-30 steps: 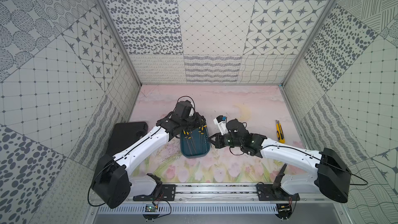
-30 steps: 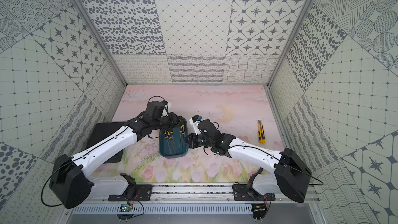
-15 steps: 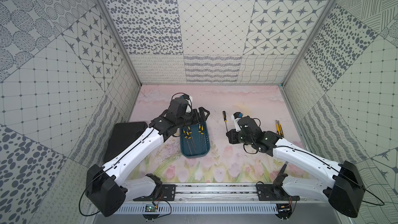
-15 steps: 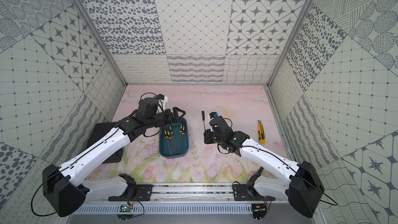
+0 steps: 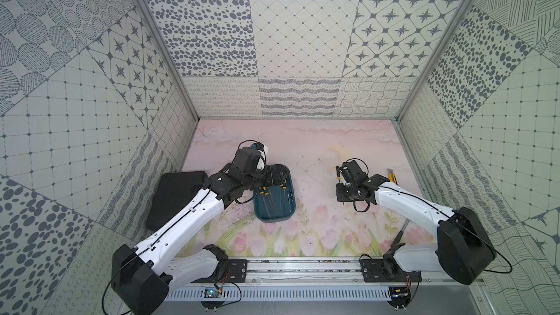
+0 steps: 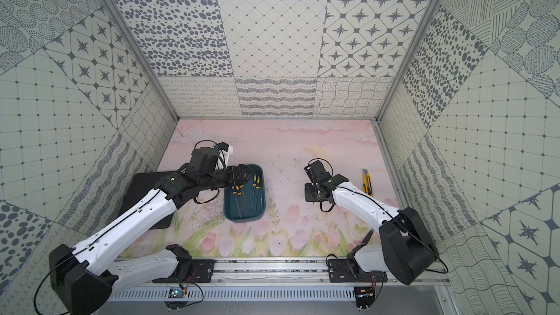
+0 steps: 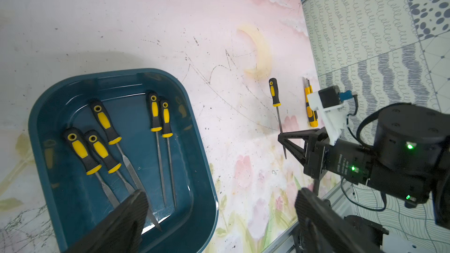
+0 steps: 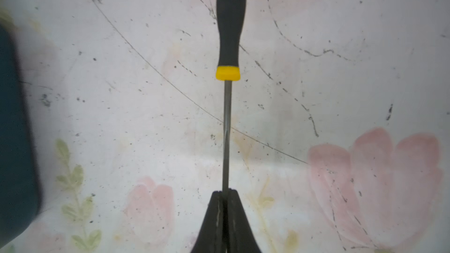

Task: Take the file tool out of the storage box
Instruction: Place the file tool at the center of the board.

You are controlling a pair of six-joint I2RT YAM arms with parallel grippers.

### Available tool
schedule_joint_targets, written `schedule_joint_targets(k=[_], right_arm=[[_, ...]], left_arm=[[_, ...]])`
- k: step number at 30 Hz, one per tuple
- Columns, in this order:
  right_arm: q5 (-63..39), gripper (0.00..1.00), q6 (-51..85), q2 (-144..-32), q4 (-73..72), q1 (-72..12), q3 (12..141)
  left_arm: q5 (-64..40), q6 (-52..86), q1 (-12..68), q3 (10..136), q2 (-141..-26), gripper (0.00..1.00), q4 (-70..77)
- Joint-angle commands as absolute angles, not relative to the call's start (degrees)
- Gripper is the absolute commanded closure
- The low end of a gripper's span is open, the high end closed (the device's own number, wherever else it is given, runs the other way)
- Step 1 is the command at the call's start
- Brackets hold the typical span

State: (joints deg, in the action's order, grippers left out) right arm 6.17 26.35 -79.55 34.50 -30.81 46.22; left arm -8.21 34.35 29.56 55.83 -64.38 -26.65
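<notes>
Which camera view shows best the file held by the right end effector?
The left wrist view: the whole file is sharp there, handle to tip, clamped at its shaft by the right end effector. The right wrist view crops the handle's end. In both top views it is tiny.

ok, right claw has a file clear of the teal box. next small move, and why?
Probably lower the right claw a little and open it, laying the file on the floral mat. The claw is shut on the file's metal shaft, the storage box sits well off to the side, and only bare mat shows beneath the file. Whether the file already touches the mat I cannot tell.
</notes>
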Motion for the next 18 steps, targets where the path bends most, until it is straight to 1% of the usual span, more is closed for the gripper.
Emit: schedule_joint_targets(k=[1, 10, 14, 18], right_arm=[[7.3, 1.0, 23.0, -82.9, 34.2, -29.6, 48.7], [6.1, 1.0, 21.1, -90.3, 33.0, -27.4, 52.0], [6.1, 1.0, 20.8, -91.3, 32.9, -27.2, 52.8], [5.4, 1.0, 20.4, -91.6, 33.0, -26.9, 53.2]], left_arm=[[-5.9, 31.2, 29.7, 52.6, -62.9, 0.01, -27.2], [-7.1, 31.7, 29.7, 49.1, -61.8, 0.01, -23.9], [-7.7, 32.8, 29.7, 47.5, -61.2, 0.01, -19.9], [-6.7, 30.1, 29.8, 49.8, -61.2, 0.01, -22.4]])
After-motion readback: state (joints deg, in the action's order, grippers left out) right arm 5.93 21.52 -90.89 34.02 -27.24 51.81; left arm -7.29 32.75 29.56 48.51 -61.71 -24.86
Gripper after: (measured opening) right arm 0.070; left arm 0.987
